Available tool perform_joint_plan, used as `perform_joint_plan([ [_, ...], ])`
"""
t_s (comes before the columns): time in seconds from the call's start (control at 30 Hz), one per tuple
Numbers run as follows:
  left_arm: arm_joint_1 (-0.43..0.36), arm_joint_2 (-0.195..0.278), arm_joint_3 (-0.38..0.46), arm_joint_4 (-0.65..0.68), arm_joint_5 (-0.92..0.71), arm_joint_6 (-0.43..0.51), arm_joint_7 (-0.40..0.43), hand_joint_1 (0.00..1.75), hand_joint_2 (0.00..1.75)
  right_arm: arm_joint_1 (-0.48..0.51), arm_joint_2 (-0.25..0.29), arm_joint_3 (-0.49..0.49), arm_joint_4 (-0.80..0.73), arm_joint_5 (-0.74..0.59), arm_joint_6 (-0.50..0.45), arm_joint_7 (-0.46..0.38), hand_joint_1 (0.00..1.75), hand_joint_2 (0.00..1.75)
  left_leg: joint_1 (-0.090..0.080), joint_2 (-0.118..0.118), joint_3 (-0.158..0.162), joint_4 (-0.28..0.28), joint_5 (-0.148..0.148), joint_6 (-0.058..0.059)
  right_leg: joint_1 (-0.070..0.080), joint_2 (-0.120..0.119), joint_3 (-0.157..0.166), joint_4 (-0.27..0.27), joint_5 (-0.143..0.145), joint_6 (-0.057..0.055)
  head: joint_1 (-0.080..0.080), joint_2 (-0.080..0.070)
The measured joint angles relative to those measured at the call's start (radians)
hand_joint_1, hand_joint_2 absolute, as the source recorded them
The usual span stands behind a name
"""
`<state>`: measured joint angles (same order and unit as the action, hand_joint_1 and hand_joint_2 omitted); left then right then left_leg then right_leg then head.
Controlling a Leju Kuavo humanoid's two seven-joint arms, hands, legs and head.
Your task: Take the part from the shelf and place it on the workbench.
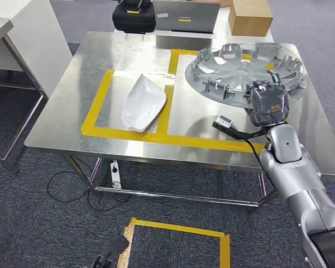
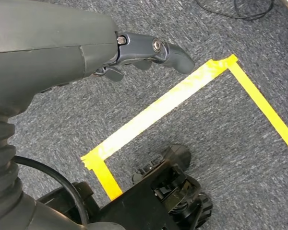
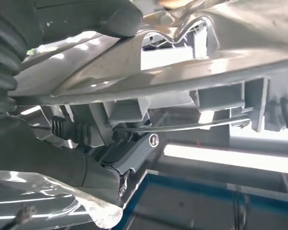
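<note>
Right robot hand point(image 1: 268, 102) grips the near rim of the wheel cover point(image 1: 242, 70), held tilted over the tabletop point(image 1: 65, 111); I worry an early release drops it skidding outside the yellow tape box point(image 1: 174, 56).

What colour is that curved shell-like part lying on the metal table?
White and glossy; the curved part shows best in the head view.
</note>
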<state>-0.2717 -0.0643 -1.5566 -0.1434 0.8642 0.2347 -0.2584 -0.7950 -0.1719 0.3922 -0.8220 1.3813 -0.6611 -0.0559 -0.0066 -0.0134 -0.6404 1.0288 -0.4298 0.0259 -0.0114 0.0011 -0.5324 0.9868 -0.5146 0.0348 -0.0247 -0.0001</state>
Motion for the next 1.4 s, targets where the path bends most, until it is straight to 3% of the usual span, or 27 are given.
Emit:
perform_joint_plan([
  [0.17, 0.007, 0.016, 0.001, 0.0, 0.0, 0.004, -0.006, 0.0, 1.75, -0.059, 0.0, 0.005, 0.155, 0.069, 0.097, 0.042, 1.75, 1.75, 0.002, 0.0, 0.0, -0.001, 0.001, 0.0, 0.002, 0.0, 0.0, 0.001, -0.001, 0.0, 0.0, 0.0],
  [0.3, 0.017, 0.023, 0.002, 0.0, -0.002, 0.026, -0.034, 0.0, 1.75, -0.066, -0.007, 0.009, 0.218, 0.068, 0.138, 0.034, 0.0, 0.0, 0.003, 0.0, 0.0, -0.001, 0.001, 0.0, 0.002, 0.0, -0.001, 0.001, -0.001, 0.0, 0.0, 0.0],
  [0.4, 0.017, 0.024, 0.003, 0.0, -0.006, 0.047, -0.046, 0.0, 1.75, -0.072, -0.011, 0.011, 0.235, 0.049, 0.145, 0.012, 0.0, 0.0, 0.003, 0.0, 0.0, -0.001, 0.0, 0.0, 0.002, 0.001, -0.002, 0.001, -0.002, 0.0, 0.0, 0.0],
  [0.53, 0.012, 0.02, 0.004, 0.0, -0.016, 0.062, -0.039, 0.0, 0.0, -0.073, -0.012, 0.014, 0.246, 0.018, 0.145, -0.018, 0.0, 0.0, 0.003, 0.0, 0.0, -0.002, 0.0, 0.0, 0.003, 0.001, -0.002, 0.001, -0.002, 0.0, 0.0, 0.0],
  [0.9, 0.008, 0.011, 0.004, 0.0, -0.027, 0.045, -0.014, 0.0, 0.0, -0.072, 0.0, 0.016, 0.246, -0.077, 0.156, -0.06, 0.0, 0.0, 0.003, 0.0, 0.0, -0.002, 0.001, 0.0, 0.002, 0.0, -0.001, 0.001, -0.002, 0.0, 0.0, 0.0],
  [1.23, 0.012, 0.015, 0.003, 0.0, -0.04, 0.032, 0.013, 0.0, 0.0, -0.078, 0.029, 0.024, 0.193, -0.284, 0.416, -0.189, 0.0, 0.0, 0.003, 0.0, 0.001, -0.002, 0.001, 0.0, 0.003, 0.0, -0.001, 0.001, -0.002, 0.0, 0.0, 0.0],
  [1.4, 0.012, 0.016, 0.004, 0.0, -0.039, 0.027, 0.013, 0.0, 0.0, -0.065, 0.041, 0.028, 0.108, -0.444, 0.433, -0.237, 0.0, 0.0, 0.003, 0.0, 0.001, -0.002, 0.001, 0.0, 0.003, 0.001, -0.001, 0.001, -0.002, 0.0, 0.0, 0.0],
])
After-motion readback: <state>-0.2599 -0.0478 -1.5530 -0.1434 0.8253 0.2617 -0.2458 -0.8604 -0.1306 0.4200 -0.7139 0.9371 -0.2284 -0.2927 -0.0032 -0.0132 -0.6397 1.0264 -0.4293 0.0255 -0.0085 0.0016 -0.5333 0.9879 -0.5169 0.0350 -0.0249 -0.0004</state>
